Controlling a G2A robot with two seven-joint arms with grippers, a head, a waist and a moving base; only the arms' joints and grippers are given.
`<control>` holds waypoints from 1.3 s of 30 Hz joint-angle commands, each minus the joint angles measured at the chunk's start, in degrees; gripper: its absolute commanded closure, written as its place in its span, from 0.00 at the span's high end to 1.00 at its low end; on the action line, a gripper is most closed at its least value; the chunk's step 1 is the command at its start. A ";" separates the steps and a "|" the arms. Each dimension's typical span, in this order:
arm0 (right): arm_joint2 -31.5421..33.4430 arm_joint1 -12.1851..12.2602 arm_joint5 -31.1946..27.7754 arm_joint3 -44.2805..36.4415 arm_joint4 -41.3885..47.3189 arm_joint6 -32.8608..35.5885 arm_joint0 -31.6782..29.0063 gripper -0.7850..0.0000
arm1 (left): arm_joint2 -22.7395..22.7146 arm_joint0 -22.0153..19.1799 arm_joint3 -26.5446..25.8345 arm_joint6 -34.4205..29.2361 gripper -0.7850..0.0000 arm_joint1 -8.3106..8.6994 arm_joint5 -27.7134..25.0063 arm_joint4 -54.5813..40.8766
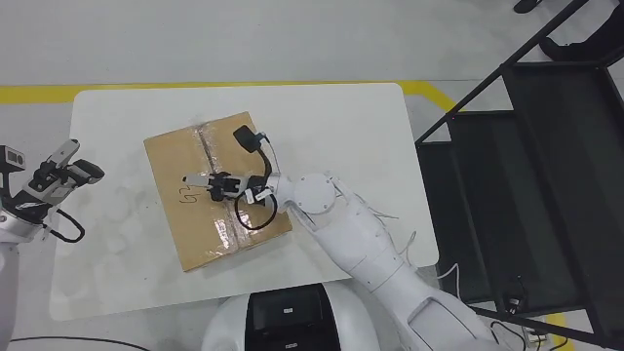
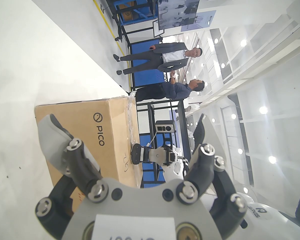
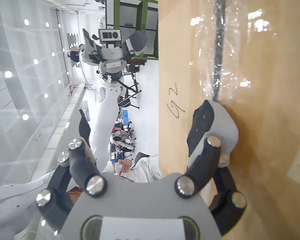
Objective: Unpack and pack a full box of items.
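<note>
Box [image 1: 180, 156] taped shut, under right gripper [image 1: 205, 183], spread w/ one finger on seam.

White table [image 1: 370, 117], 1 taped cardboard box [image 1: 175, 156] on it

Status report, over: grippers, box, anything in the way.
Right gripper open on box top, finger at tape seam. Left gripper open, off at table edge. Box taped shut. Nothing in the way.
</note>
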 commanded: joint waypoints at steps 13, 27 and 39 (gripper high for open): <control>2.26 2.43 -3.62 -13.62 3.40 4.32 -10.34 1.00 | 0.00 0.00 0.00 0.00 1.00 0.00 0.00 0.00; 1.67 3.81 0.40 -10.45 0.10 2.35 -10.96 1.00 | 0.00 0.00 0.00 0.00 1.00 0.00 0.00 0.00; 7.93 6.02 -11.72 -25.93 4.96 3.54 -16.71 1.00 | 0.00 0.00 0.00 0.00 1.00 0.00 0.00 0.00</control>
